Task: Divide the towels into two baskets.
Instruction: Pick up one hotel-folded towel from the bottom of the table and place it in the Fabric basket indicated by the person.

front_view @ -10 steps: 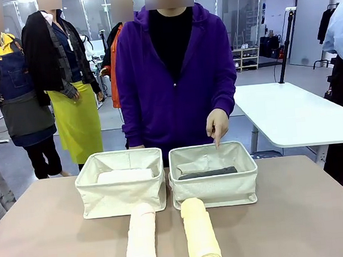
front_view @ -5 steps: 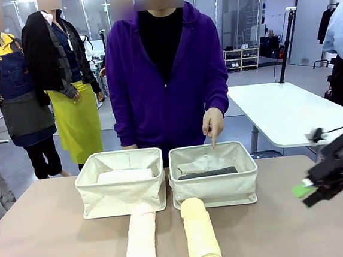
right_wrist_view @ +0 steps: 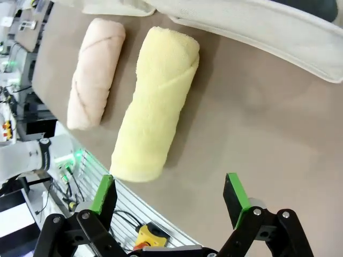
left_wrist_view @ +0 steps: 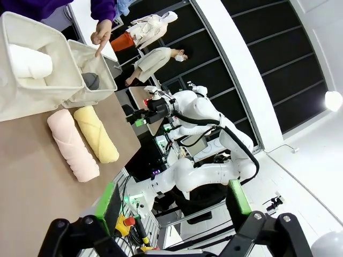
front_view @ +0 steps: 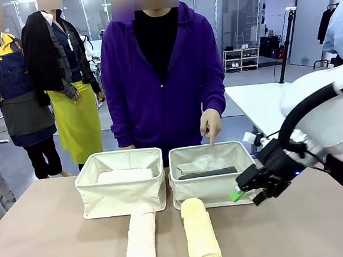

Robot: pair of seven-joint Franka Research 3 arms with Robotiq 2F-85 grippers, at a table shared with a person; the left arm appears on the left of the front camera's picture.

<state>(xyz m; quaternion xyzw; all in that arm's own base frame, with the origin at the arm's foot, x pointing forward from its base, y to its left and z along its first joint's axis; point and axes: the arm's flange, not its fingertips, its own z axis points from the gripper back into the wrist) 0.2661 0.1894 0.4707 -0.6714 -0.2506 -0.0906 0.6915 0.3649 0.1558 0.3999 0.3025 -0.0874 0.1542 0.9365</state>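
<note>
Table [front_view: 300, 225]: brown top; it carries two baskets and two loose towels.
Left basket [front_view: 121, 196]: cream canvas, mid-table toward the far edge, just beside its twin.
Right basket [front_view: 215, 191]: the same make, on the right of the pair.
White towel [front_view: 124, 176]: rolled, lying crosswise inside the left basket.
Dark grey towel [front_view: 207, 173]: rolled, lying crosswise inside the right basket.
Pink towel [front_view: 140, 239]: rolled, on the table, its far end against the left basket's near wall and its near end at the table's near edge.
Yellow towel [front_view: 200, 233]: rolled, lying alongside the pink towel with a gap between them, its far end against the right basket's near wall.
Person's hand [front_view: 211, 125]: index finger pointing down over the right basket's far rim.
My right pincer [front_view: 246, 193]: jaws wide, holding nothing; it hovers above the table just beside the right basket's near right corner. From my wrist, the yellow towel lies ahead of the green pads.
My left pincer [left_wrist_view: 172, 199]: jaws wide, nothing between the pads; well apart from the towels and baskets.
</note>
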